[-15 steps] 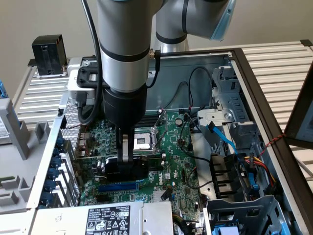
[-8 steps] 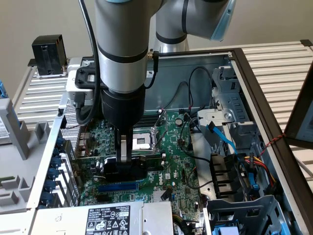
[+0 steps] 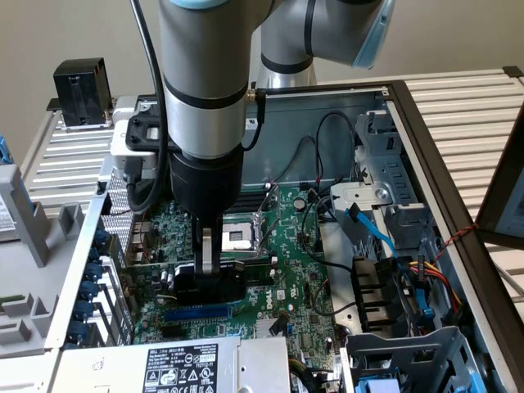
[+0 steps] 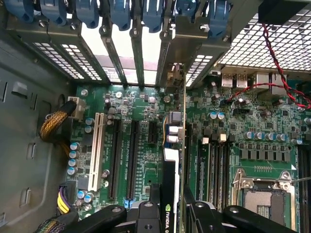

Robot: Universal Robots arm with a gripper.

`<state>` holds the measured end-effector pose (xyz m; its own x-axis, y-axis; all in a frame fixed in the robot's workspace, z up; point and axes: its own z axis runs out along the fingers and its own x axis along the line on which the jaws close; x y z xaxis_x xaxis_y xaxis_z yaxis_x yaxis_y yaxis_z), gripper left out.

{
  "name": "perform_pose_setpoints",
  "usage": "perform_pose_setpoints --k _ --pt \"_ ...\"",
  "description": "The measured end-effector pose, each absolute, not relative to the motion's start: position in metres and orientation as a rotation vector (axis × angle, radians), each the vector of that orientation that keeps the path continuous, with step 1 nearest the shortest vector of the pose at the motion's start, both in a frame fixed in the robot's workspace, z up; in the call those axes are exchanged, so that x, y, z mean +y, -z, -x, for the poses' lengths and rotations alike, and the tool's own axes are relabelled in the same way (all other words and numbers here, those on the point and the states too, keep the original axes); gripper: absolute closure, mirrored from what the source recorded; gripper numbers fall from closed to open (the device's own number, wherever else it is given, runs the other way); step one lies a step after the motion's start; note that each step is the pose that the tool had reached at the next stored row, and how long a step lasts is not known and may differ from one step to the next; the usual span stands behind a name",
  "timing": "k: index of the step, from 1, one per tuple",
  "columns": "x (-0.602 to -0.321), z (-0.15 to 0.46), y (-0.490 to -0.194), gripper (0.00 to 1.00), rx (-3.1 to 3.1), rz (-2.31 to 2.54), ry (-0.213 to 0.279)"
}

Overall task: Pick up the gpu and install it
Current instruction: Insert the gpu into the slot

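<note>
In the exterior view the tool [image 3: 209,274] is clamped on the gpu [image 3: 214,288], which sits just under it, low against the motherboard [image 3: 295,246], so the installing step looks to be in hand. In the wrist view the gpu [image 4: 171,170] stands edge-on between the fingers [image 4: 146,216], and its far end reaches the back slots [image 4: 150,63] ahead of the tool. Seating it probably calls for a straight push with the card's edge in line with its socket.

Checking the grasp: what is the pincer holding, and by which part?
The pincer grips the gpu across its two faces at its upper edge, over the motherboard.
</note>
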<state>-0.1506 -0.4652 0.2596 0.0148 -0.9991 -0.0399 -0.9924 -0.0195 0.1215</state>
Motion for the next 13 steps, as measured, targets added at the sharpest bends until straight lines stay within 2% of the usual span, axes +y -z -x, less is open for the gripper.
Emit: perform_pose_setpoints --k 13 --pt "-0.4652 0.1506 -0.2595 0.73 -2.171 -2.183 0.177"
